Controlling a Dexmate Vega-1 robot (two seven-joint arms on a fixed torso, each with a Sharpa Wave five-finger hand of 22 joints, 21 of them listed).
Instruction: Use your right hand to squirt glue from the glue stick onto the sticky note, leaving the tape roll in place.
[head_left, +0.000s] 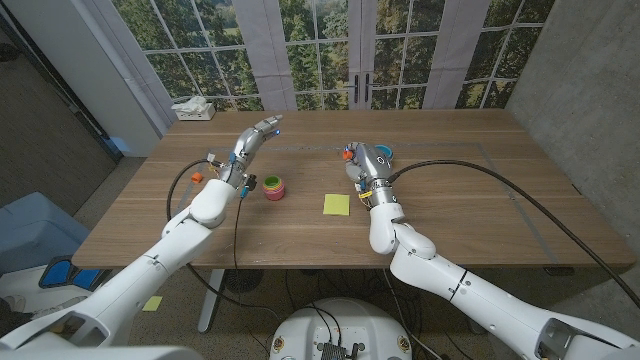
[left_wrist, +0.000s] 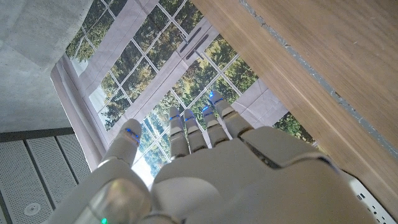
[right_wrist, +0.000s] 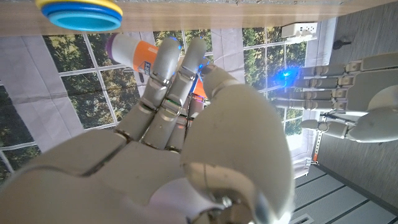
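While the left hand (head_left: 255, 140) is hovering with fingers (left_wrist: 193, 127) straight and slightly spread, the tape roll (head_left: 274, 187) and yellow sticky note (head_left: 336, 204) are lying on the desk (head_left: 470, 215), and the right hand (head_left: 366, 165) is gripping the glue stick (right_wrist: 134, 53) above the desk, behind the note.

A white tissue box (head_left: 193, 108) sits at the table's (head_left: 450, 215) far-left corner.

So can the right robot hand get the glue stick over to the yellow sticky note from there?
Probably yes: the right robot hand holds the orange glue stick, and bare table separates it from the yellow square sticky note.
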